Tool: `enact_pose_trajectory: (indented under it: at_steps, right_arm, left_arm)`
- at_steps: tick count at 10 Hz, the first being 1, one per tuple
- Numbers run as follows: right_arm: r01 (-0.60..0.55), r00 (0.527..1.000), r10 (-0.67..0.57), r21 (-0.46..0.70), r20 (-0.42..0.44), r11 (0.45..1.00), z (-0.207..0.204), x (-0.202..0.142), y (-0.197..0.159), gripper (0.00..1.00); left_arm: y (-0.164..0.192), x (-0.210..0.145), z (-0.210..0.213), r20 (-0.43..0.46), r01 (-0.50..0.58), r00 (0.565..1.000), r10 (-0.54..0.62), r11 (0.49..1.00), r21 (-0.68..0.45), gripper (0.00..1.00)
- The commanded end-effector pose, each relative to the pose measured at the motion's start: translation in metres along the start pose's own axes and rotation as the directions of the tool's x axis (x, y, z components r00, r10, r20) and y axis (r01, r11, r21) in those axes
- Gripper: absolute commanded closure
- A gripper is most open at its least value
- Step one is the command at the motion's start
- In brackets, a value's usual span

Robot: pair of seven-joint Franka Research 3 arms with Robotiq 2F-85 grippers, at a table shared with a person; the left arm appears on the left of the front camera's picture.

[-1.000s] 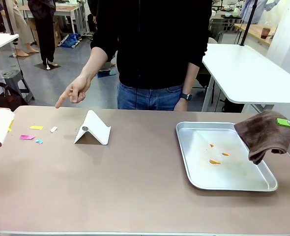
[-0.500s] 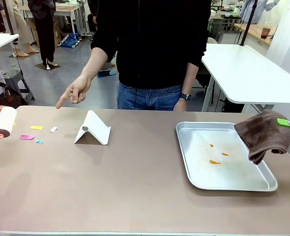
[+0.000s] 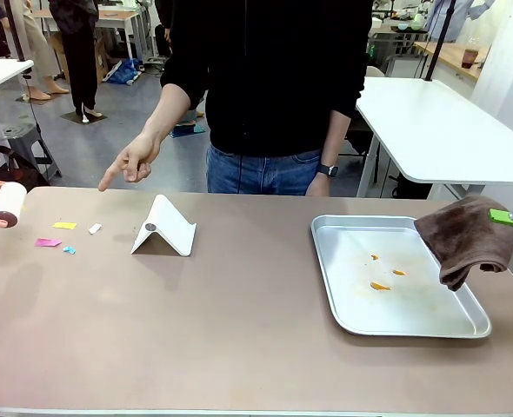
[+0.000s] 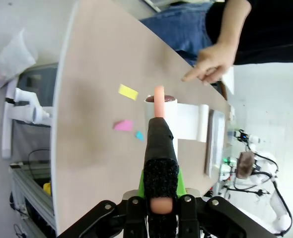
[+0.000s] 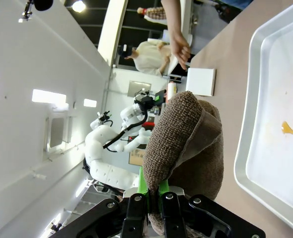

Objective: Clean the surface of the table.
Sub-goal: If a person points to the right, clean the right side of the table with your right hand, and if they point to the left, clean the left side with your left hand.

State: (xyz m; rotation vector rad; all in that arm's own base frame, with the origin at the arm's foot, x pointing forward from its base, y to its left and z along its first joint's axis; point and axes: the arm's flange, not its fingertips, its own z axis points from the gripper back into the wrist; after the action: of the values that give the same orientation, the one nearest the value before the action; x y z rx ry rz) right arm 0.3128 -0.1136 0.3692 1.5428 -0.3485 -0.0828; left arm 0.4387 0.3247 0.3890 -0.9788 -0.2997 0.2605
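Note:
The taupe table (image 3: 239,339) carries small paper scraps at its far left: yellow (image 3: 64,226), pink (image 3: 48,242), blue (image 3: 69,250) and white (image 3: 95,228). A person's hand (image 3: 128,165) points down at them. My left gripper (image 4: 160,186) is shut on the handle of a lint roller (image 4: 161,111), which hangs above the table's left end (image 3: 4,204), left of the scraps. At the right edge, my right gripper (image 3: 505,217) is shut on a brown cloth (image 3: 463,239) that droops over the tray's right side; the cloth (image 5: 186,144) also bulges between the green pads in the right wrist view.
A silver tray (image 3: 413,308) with a few orange sauce spots lies on the right half of the table. A white folded stand (image 3: 164,228) sits just right of the scraps. The person stands at the far edge.
The lint roller has sunk slightly and drawn back toward the table's far left corner, away from the scraps. The right gripper, the cloth and the pointing hand have stayed put.

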Motion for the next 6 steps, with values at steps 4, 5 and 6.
enact_pose_trajectory:
  at_steps: [4, 5, 6]
  right_arm:
    - [-0.005, 1.000, 0.005, 0.008, -0.011, 1.000, 0.001, -0.002, 0.002, 0.99]
    - [-0.005, 1.000, 0.005, 0.008, -0.011, 1.000, 0.001, -0.002, 0.002, 0.99]
    - [-0.005, 1.000, 0.005, 0.008, -0.011, 1.000, 0.001, -0.002, 0.002, 0.99]
  left_arm:
    - [0.025, 0.014, -0.013, -0.030, 0.034, 0.999, -0.032, 0.995, 0.095, 0.78]
    - [0.029, 0.015, -0.016, -0.026, 0.019, 1.000, -0.016, 0.994, 0.108, 0.78]
    - [0.033, 0.017, -0.020, -0.030, 0.001, 1.000, 0.003, 0.992, 0.125, 0.78]
